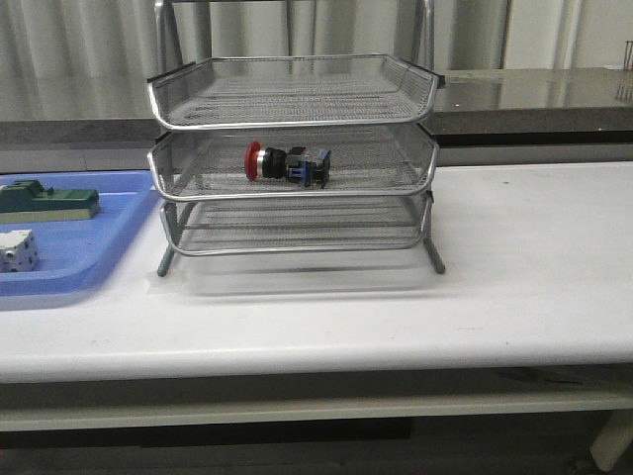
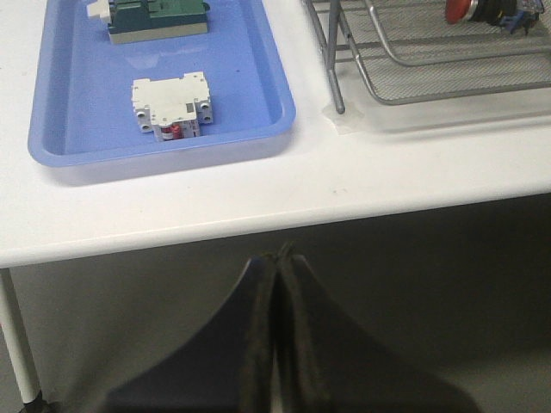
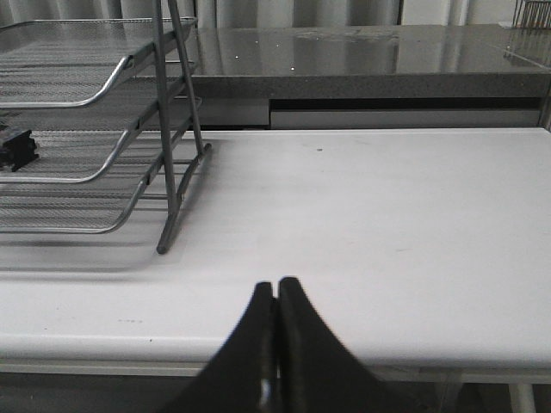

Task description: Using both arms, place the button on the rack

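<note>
The button (image 1: pixel 288 163), red head to the left and blue-and-black block to the right, lies on its side in the middle tray of the silver wire-mesh rack (image 1: pixel 297 203). In the left wrist view its red head (image 2: pixel 459 9) shows at the frame edge; in the right wrist view only its black end (image 3: pixel 17 148) shows. Neither arm appears in the front view. My left gripper (image 2: pixel 277 256) is shut and empty, held higher than the table top. My right gripper (image 3: pixel 276 284) is shut and empty, over the table's front edge, well apart from the rack (image 3: pixel 103 112).
A flat blue tray (image 1: pixel 94 247) sits left of the rack, holding a green block (image 1: pixel 47 201) and a white boxy switch (image 1: pixel 18 250). A grey counter (image 1: pixel 534 94) runs behind the white table (image 1: pixel 514 267).
</note>
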Motion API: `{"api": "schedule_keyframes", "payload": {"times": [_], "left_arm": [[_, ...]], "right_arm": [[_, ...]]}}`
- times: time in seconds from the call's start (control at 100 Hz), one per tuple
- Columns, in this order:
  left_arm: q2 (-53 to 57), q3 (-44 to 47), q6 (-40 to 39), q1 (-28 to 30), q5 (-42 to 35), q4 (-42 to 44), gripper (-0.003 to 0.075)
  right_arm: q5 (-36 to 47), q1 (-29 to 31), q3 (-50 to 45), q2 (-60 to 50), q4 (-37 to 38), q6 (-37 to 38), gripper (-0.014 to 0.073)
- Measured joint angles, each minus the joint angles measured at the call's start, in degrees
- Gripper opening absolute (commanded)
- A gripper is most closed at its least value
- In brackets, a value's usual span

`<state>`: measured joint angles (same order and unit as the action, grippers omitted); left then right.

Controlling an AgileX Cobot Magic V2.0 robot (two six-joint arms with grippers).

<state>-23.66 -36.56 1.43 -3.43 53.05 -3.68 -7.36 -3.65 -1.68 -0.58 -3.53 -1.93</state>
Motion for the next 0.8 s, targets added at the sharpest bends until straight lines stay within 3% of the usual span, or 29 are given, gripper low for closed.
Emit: {"api": "schedule_keyframes", "payload": {"times": [0.21,0.37,0.57,0.8], "left_arm": [[0.00,0.14,0.00,0.00,-4.25,0.00,-0.0021],[0.04,3.86,0.00,0.00,-16.80,1.18,-0.0021],[2.44,14.92,0.00,0.00,-35.46,3.36,-0.0021],[9.42,26.43,0.00,0.00,-43.94,6.55,-0.0021]], "right_arm": [[0.00,0.00,0.00,0.00,0.00,0.00,-0.0060],[0.00,0.00,0.00,0.00,0.00,0.00,-0.0060],[0.00,0.00,0.00,0.00,0.00,0.00,-0.0060],[0.00,0.00,0.00,0.00,0.00,0.00,-0.0060]]}}
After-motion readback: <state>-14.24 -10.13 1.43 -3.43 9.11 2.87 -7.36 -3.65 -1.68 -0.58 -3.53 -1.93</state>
